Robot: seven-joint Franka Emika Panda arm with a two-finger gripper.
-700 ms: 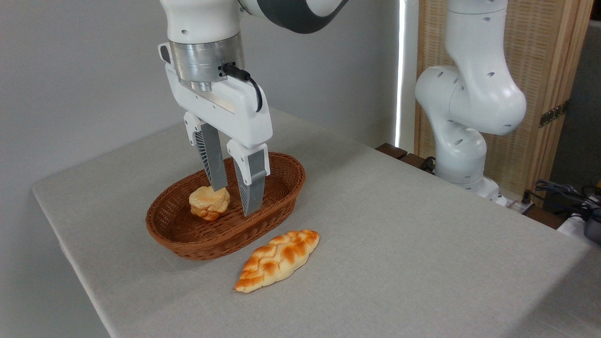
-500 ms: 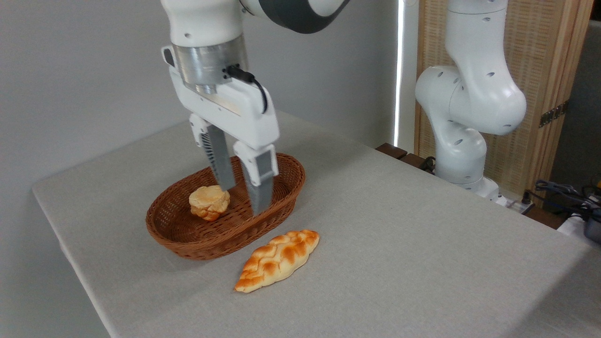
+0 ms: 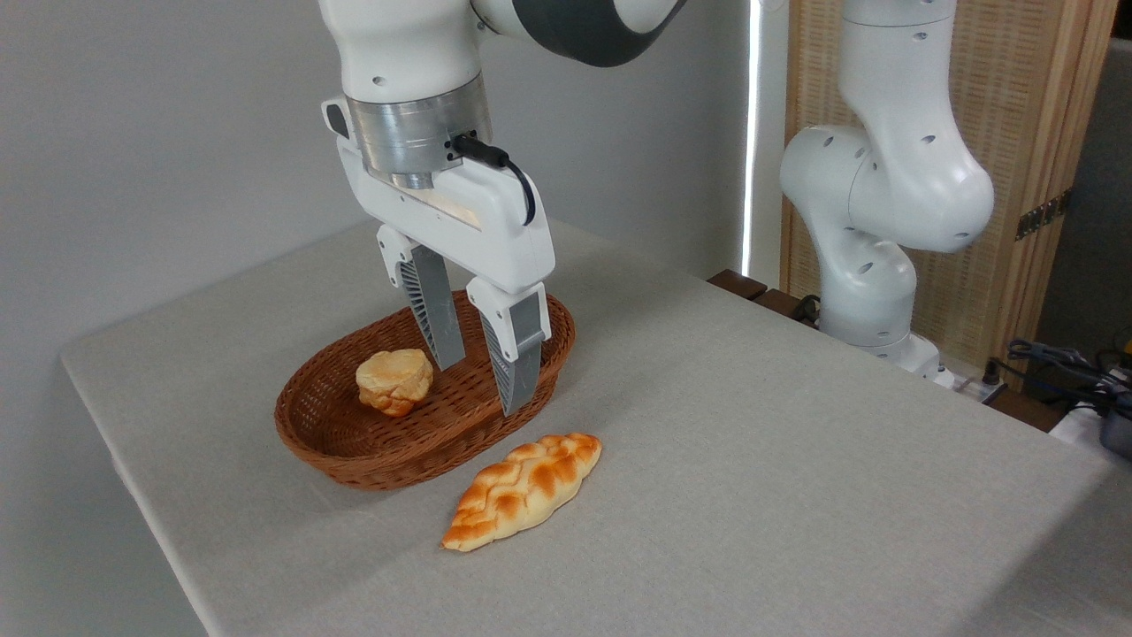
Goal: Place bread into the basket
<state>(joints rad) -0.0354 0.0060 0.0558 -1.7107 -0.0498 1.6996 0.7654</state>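
Note:
The bread (image 3: 522, 488), a long plaited loaf with a golden-orange top, lies on the table just in front of the basket's right end. The basket (image 3: 354, 456) is a shallow oval of reddish-brown wicker. A small round bun (image 3: 394, 380) sits inside it. My gripper (image 3: 482, 387) hangs open above the right half of the basket, with nothing between its fingers. It is to the right of the bun and behind and above the loaf.
The grey table (image 3: 752, 460) stretches to the right and front. Its left edge runs close to the basket. The arm's white base (image 3: 871, 265) stands at the back right, with cables (image 3: 1061, 363) beyond it.
My open gripper has moved right and slightly down, away from the bun, which stays in the basket. The loaf has not moved.

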